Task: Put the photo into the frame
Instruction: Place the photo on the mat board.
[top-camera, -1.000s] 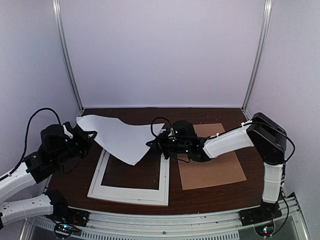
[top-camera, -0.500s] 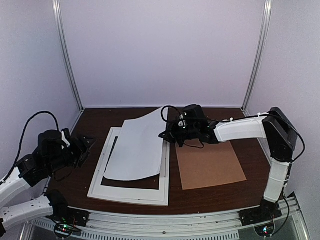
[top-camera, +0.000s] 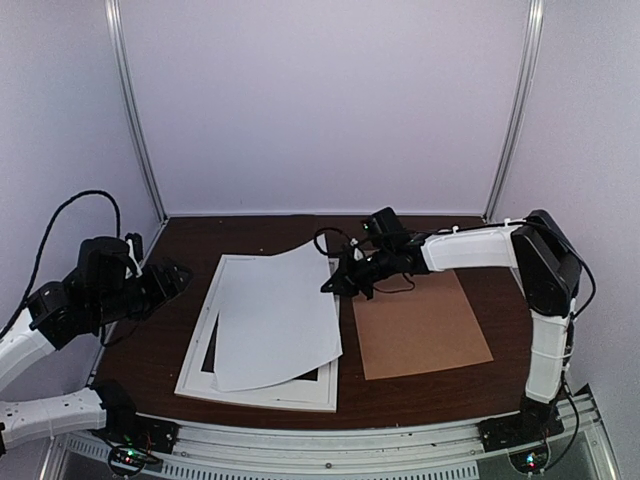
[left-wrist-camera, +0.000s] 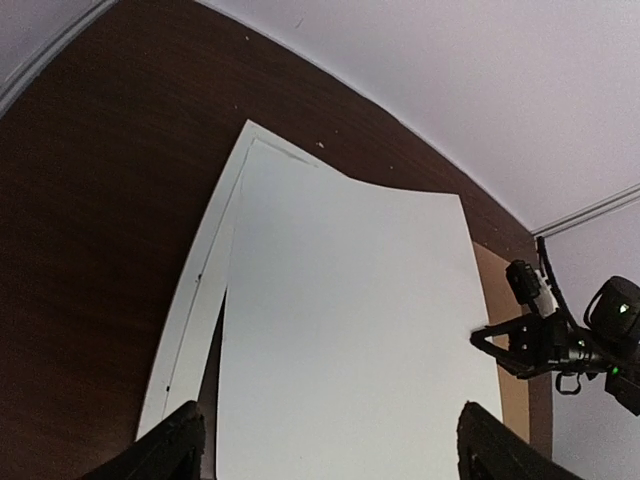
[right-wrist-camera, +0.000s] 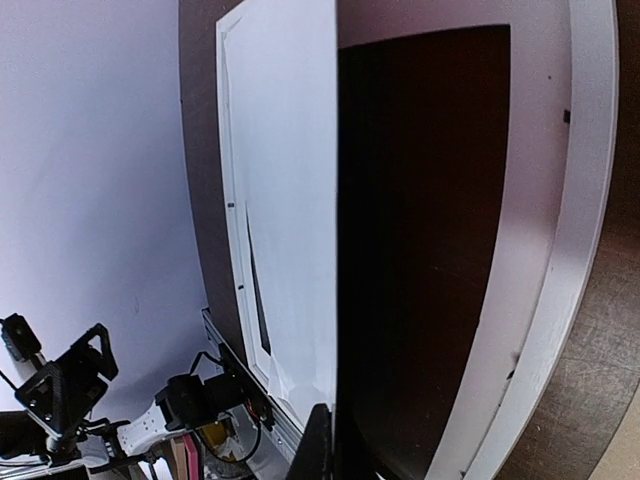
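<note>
The photo is lying across the frame with its plain white side facing up and its printed side hidden. It is sitting slightly askew and covering most of the opening. Its far right part is arching up off the frame. The frame, thin-edged and white, is lying flat on the table, with a dark sliver of its opening showing at the near left.
</note>
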